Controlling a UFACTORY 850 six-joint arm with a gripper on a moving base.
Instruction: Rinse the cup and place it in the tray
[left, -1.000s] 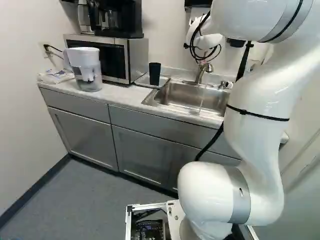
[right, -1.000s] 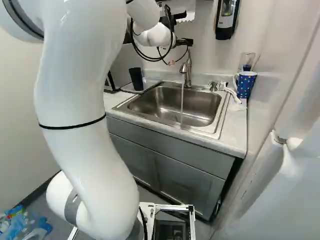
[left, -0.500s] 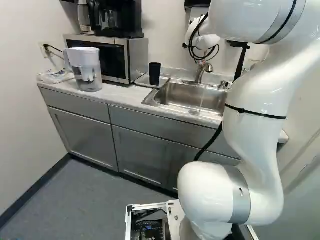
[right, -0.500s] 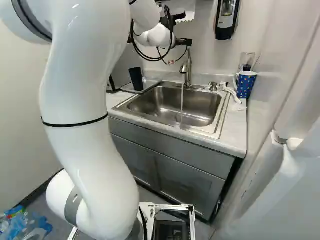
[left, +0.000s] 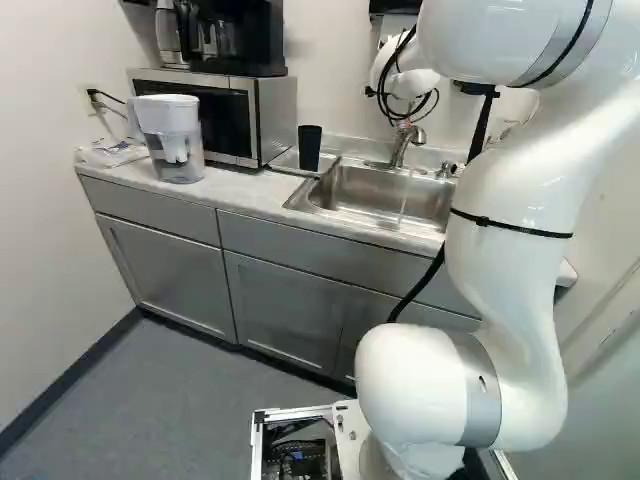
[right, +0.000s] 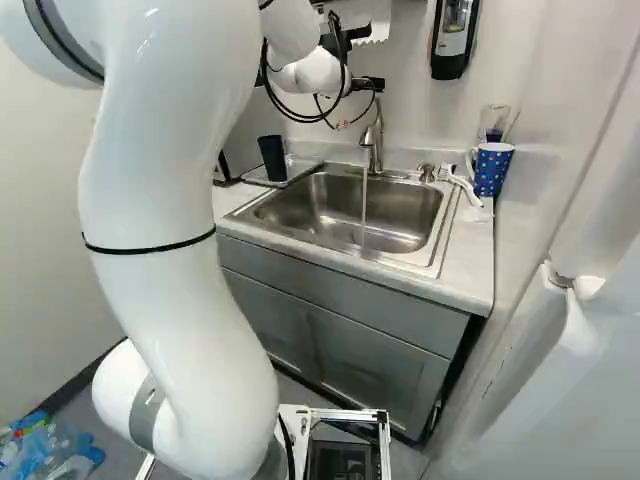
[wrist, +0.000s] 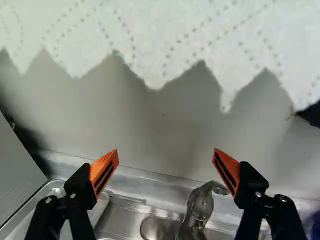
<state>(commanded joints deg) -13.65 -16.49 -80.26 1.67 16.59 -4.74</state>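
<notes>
High by the wall near the faucet, my gripper shows only partly in the right base view. The wrist view has the gripper open, its orange-padded fingers wide apart with nothing held between them. A black cup stands upright on the shallow tray, left of the sink in the left base view. Part of the tray appears beside one finger in the wrist view; the cup does not show there. Water runs from the faucet into the sink. The faucet head is close to the other finger.
A paper towel hangs ahead of the gripper. The microwave and water pitcher stand beyond the tray. Across the sink are a blue dotted mug, a brush and a clear glass. A soap dispenser hangs on the wall.
My arm's upper part has shifted slightly, to the left in the left base view and to the right in the right base view, then stayed still. The base, cup and tray have not moved.
</notes>
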